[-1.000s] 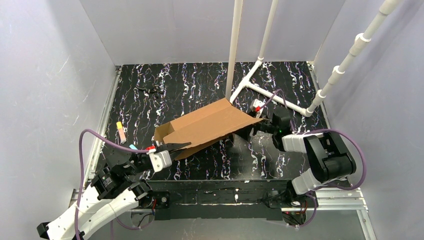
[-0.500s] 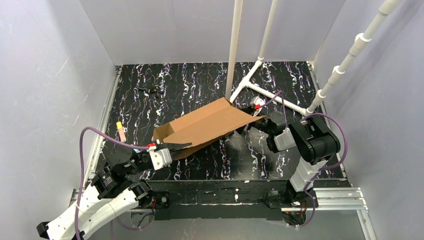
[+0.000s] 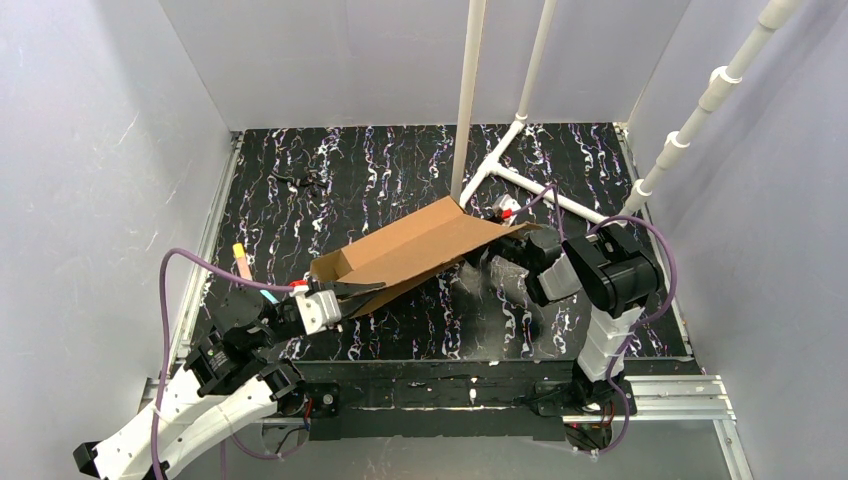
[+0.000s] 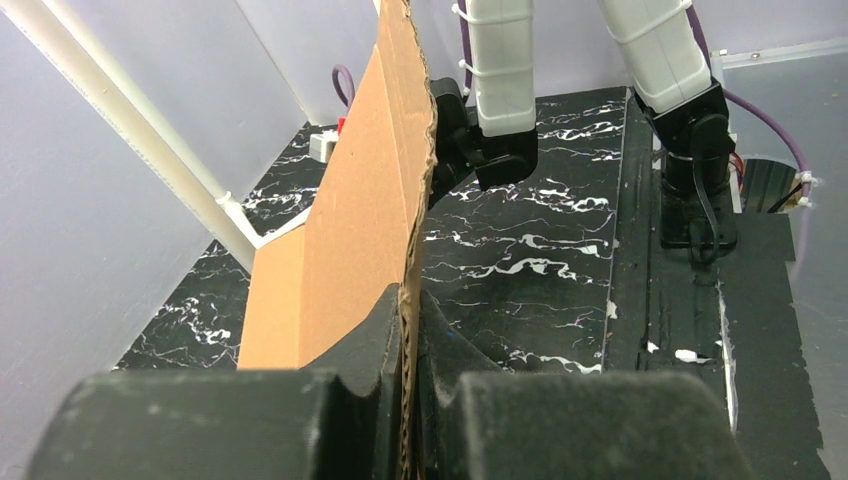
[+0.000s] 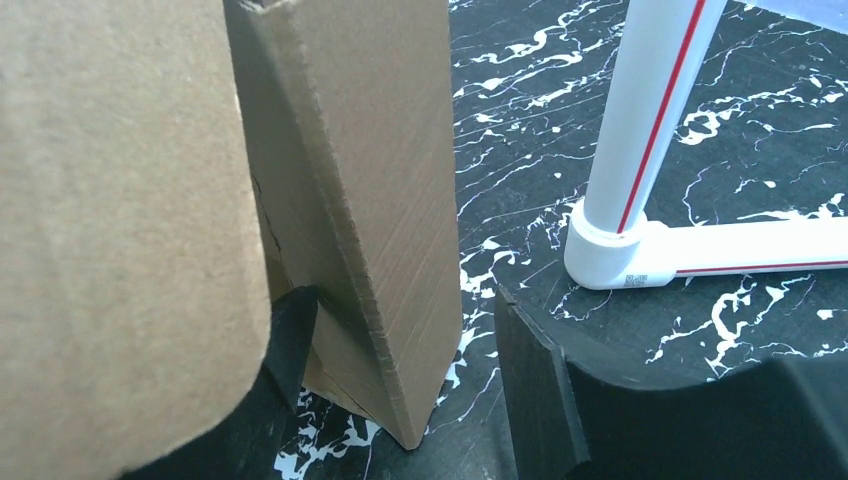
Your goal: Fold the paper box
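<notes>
Change since the earlier view: we saw the right arm's elbow swing in from the table's (image 3: 400, 170) right side until the arm stood close by the box's far end; the left arm hardly shifted.
Box position: the paper box (image 3: 415, 250) lay slantwise across the middle of the table, raised and tilted, running from near left to far right, just in front of the white pipe frame (image 3: 520, 180).
Left gripper (image 4: 410, 340): it was clamped tight on the box's near-left edge, the corrugated edge pinched between both fingers.
Right gripper (image 5: 405, 350): its fingers stood apart astride an upright flap at the far-right end, with a clear gap on the right-hand side, so nothing was gripped yet.
Contact with table: in the right wrist view, that flap's lower corner appeared to touch the surface.
Done so far: one long panel stood bent up along its crease, giving an open trough shape.
Left to do: we judged the fold at an early stage. No end wall was locked, no tab was tucked, and the lid had not been closed.
</notes>
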Tool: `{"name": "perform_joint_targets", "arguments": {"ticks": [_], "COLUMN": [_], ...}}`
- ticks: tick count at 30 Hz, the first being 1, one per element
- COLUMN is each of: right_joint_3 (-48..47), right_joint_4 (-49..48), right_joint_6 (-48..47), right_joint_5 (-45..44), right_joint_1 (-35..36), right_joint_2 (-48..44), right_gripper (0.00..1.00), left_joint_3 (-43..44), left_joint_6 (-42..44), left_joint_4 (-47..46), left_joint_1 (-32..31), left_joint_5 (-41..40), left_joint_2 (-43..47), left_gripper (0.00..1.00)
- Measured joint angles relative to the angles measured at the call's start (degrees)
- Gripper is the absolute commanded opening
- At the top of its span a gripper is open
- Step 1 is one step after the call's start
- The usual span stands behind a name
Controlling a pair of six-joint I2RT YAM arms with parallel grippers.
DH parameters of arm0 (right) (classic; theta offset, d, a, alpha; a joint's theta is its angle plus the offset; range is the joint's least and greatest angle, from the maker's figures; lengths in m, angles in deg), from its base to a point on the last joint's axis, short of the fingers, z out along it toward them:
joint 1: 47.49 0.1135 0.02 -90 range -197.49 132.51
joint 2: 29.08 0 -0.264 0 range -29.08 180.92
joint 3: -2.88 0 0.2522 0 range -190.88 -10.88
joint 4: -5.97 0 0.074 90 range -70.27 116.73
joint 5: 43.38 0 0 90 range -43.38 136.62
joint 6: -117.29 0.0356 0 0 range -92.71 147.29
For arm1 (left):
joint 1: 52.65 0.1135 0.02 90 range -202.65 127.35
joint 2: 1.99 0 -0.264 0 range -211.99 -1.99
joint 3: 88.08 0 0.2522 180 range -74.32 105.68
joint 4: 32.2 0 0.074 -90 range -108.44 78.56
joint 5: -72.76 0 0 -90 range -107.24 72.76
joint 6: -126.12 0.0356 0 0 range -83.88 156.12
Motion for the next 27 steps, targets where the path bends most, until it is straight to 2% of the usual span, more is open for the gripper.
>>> {"name": "perform_joint_targets", "arguments": {"ticks": [4,12,18,21,24,27], "right_joint_3": [-0.5,-1.5,-1.5,-1.4,-1.4,-1.4], "right_joint_4": [0.0,-0.4,-0.4,-0.4,-0.2,4.3], "right_joint_6": [-0.3,-2.0,-4.7,-5.2,-5.8,-7.9], "right_joint_5": [-1.2,-1.6,-2.2,-2.3,-2.2,-2.1], "right_joint_1": [0.5,1.5,1.5,1.5,1.6,1.6], "right_joint_2": [0.0,1.0,1.1,1.0,0.1,-3.9], "right_gripper": [0.60,0.25,0.16,0.11,0.01,0.01], "left_joint_3": [0.0,0.0,-0.1,-0.1,-0.2,-0.2], "left_joint_6": [-0.7,-2.0,-3.0,-3.1,-3.4,-3.4], "left_joint_4": [-0.4,-0.8,-1.4,-1.4,-1.3,-0.7], "left_joint_1": [0.0,0.0,0.0,0.0,0.0,0.0], "left_joint_5": [0.0,-0.1,-1.1,-2.0,-2.9,-4.0], "left_joint_2": [0.0,-0.1,0.0,0.5,1.6,2.8], "left_gripper": [0.00,0.00,0.00,0.10,0.21,0.35]}}
